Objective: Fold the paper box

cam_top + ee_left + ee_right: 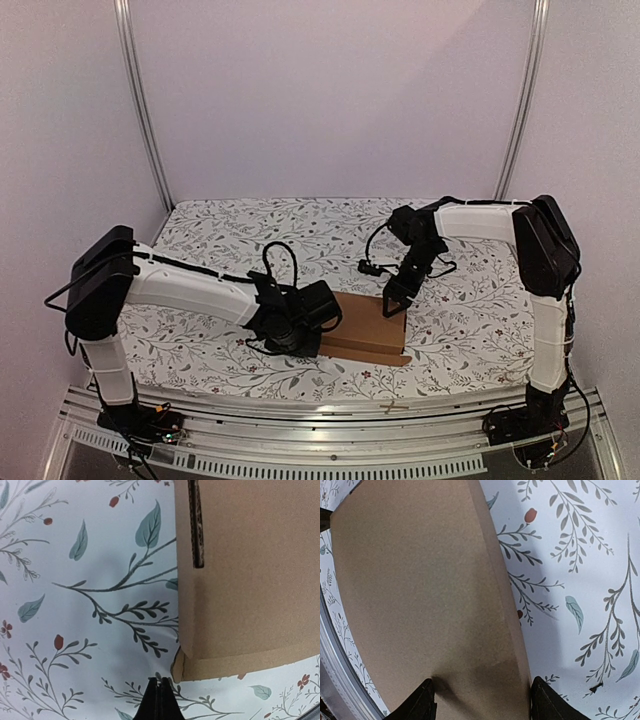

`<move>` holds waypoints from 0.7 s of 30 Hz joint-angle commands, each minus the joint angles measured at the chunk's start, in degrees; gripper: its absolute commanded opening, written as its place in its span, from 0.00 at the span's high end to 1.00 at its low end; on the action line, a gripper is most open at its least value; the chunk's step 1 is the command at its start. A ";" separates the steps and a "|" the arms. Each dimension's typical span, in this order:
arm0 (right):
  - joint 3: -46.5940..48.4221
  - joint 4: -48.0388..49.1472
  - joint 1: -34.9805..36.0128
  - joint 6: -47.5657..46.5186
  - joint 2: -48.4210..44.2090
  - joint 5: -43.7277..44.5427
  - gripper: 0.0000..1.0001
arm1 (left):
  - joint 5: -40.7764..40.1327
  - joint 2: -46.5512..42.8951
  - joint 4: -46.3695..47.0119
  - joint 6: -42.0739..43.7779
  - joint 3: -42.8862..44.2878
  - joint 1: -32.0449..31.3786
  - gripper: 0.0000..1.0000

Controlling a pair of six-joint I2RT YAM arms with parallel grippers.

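The paper box [368, 322] lies flat on the tabletop [200, 225], near its front edge and between the two arms. It is plain brown cardboard on a white cloth [470, 330] printed with leaves and small red buds.

The left hand [297, 337] sits low just beside the box's left end. In its wrist view the black fingers [159, 702] are pressed together with nothing between them. They point at the near corner of the box [250, 580], though we cannot tell whether they touch it. A narrow slot [196, 525] is cut into the cardboard near that end.

The right hand [396, 302] reaches down over the box's far right part. In its own view its fingers [417, 702] stand well apart, with the brown surface of the box [420, 590] filling the gap between them. We cannot tell whether the fingertips rest on the cardboard or stand just above it. A metal rail [335, 680] runs along the tabletop's front edge.
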 commanded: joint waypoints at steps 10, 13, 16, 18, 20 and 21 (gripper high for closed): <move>0.46 -1.40 0.14 0.37 2.57 0.64 0.37 | 0.38 1.55 1.81 0.61 1.06 0.88 1.00; 0.48 -1.43 0.08 0.35 2.63 0.64 0.37 | 0.77 1.32 2.12 1.29 1.95 0.52 1.00; 0.50 -1.44 0.06 0.30 2.71 0.69 0.37 | 1.35 1.27 2.10 1.49 2.60 0.26 1.00; 0.47 -1.51 0.06 0.34 2.77 0.65 0.36 | 1.45 1.26 2.14 1.61 2.84 0.08 1.00; 0.50 -1.51 0.09 0.29 2.82 0.64 0.36 | 1.57 1.41 2.23 1.63 2.93 -0.02 1.00; 0.50 -1.53 0.07 0.32 2.90 0.64 0.36 | 1.75 1.54 2.36 1.69 2.94 -0.02 1.00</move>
